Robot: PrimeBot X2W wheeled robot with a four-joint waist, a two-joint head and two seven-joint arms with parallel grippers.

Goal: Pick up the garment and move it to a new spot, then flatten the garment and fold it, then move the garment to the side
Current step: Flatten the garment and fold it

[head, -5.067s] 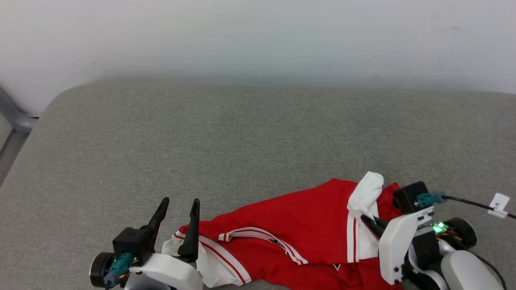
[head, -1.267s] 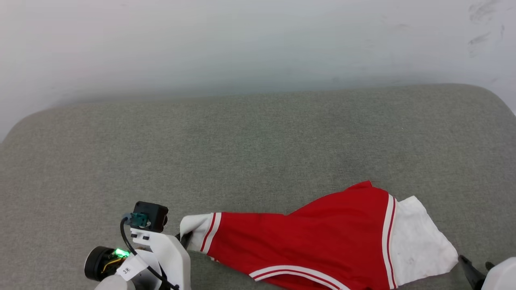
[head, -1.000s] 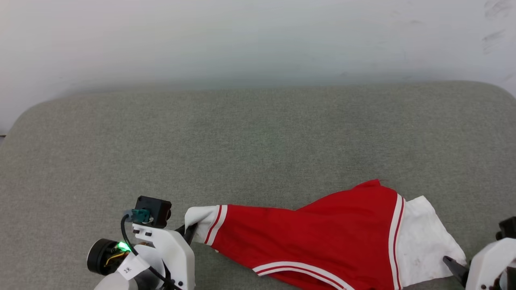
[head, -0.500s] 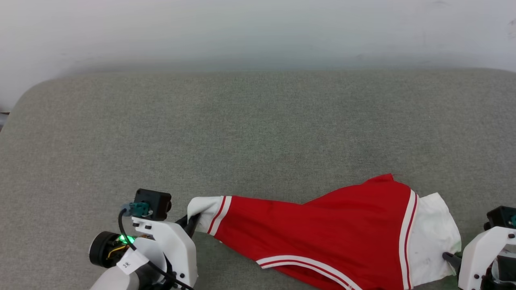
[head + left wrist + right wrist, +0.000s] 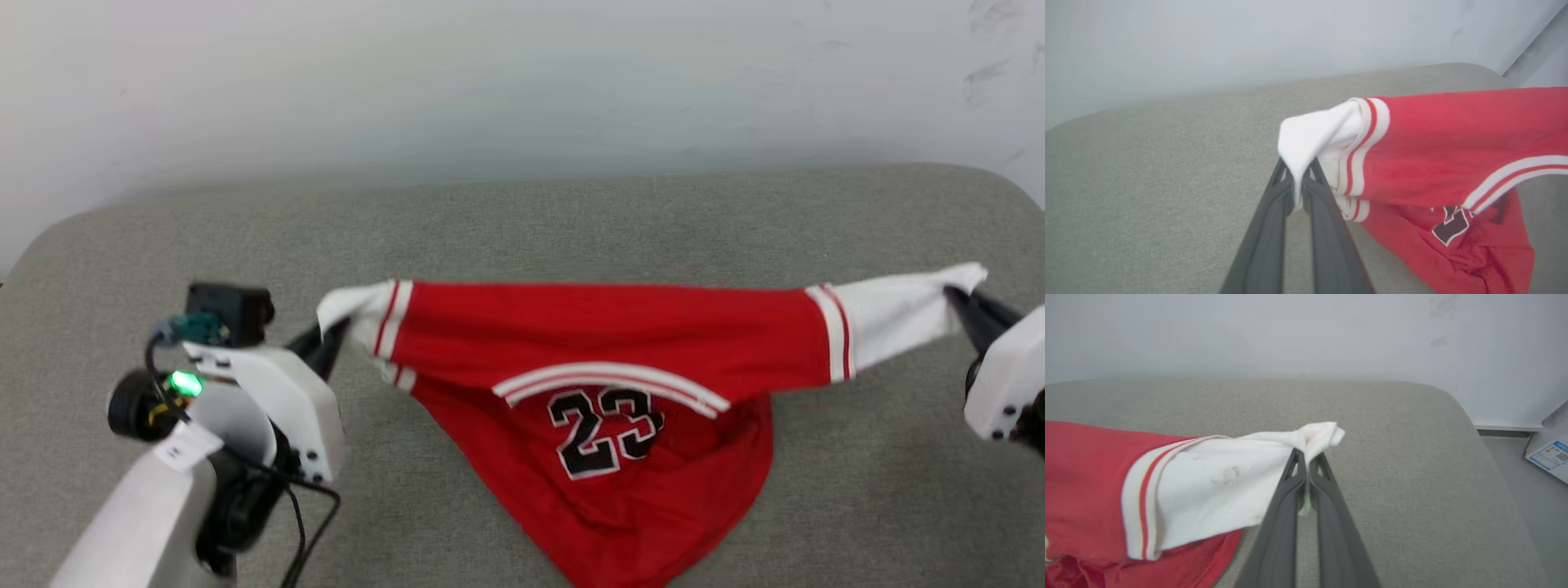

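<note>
Garment strung between both arms, lifted over the grey cushion.
You have the left jaws pinched shut on the tip of the left white sleeve, and the right jaws pinched shut on the tip of the right white sleeve. Held well apart like this, they pull the shoulder line taut, so the red body with its black 23 hangs open on the near side. Whether its lower end touches the cushion cannot be told. That spread should help you lay it flat at the new spot.

The garment runs off the head view's bottom edge at its lowest tip.
</note>
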